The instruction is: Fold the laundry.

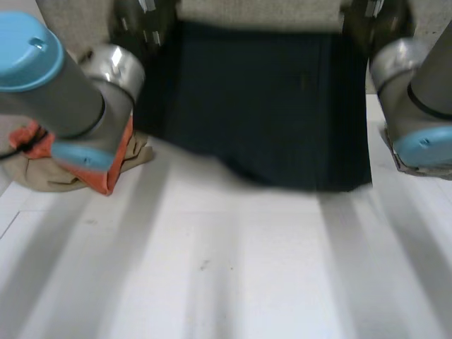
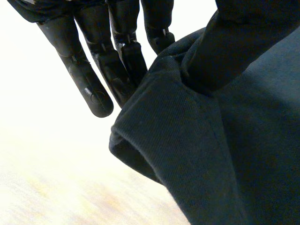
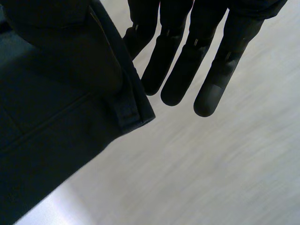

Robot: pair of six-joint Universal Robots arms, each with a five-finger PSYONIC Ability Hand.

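Looks barely started to me: the dark garment [image 1: 268, 106] is held spread over the white table's [image 1: 226, 275] far side, left hand [image 2: 89, 89] and right hand [image 3: 180, 79] each pinching a corner thumb-to-fingers, no fold yet, and a beige-and-orange heap [image 1: 42, 173] waits.

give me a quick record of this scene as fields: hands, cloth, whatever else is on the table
task item: dark blue garment, spread between the two hands over the white table
left hand: pinches one corner of the garment between thumb and fingers
right hand: pinches another corner, thumb on the cloth, fingers straight behind it
other items: beige and orange clothes pile, beside the garment, partly under the left arm
fold state: cannot tell
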